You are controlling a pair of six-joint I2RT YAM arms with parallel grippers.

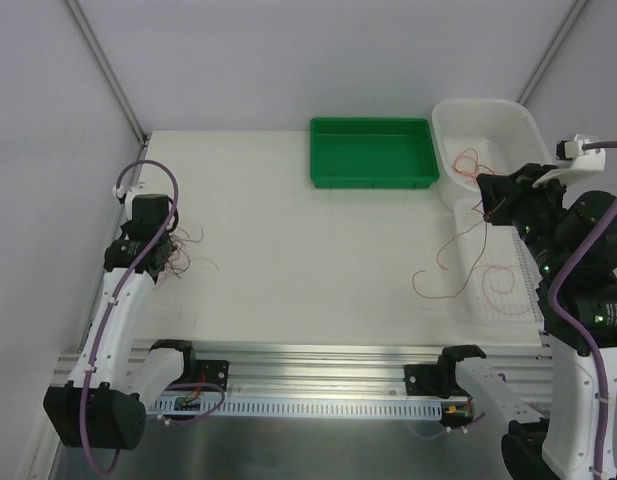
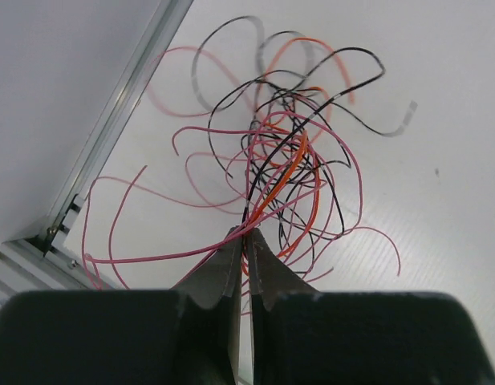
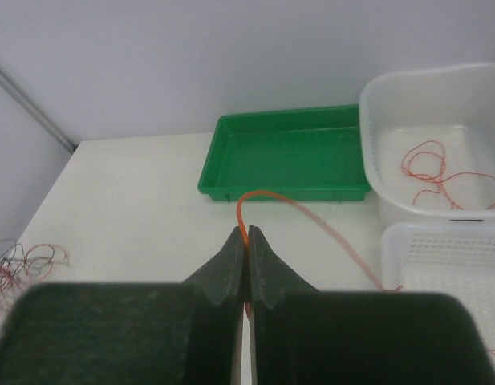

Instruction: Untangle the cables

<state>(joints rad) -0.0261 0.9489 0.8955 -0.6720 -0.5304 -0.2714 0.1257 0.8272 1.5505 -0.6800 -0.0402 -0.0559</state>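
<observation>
Your left gripper (image 2: 245, 234) is clenched, its 2 fingers pressed together on several strands at the near edge of the tangle of cables (image 2: 283, 160). That tangle is a loose knot of pink, orange and black wires. It hangs from the fingertips above the surface (image 1: 318, 260) near the left edge, beside the metal frame rail (image 2: 115, 120). The strands fan out from the fingertips in overlapping loops, and you cannot tell which wire crosses over which in the middle.

Your right gripper (image 3: 247, 234) is clenched too, grasping 1 orange cable (image 3: 263, 192). It hangs over the right side of the surface, above the white basket (image 1: 503, 245). The orange cable arches up out of the fingertips and drops away to the right, down to the basket's near corner. In the top view a red strand (image 1: 438, 272) hangs down from your right gripper.

Coiled red cables (image 1: 500, 285) lie in the basket, and 1 looped red cable (image 1: 466, 165) rests in the white tub (image 1: 508, 115) behind it. The green tray (image 1: 373, 152) sits at the far edge, just left of the tub and well apart from both grippers.
</observation>
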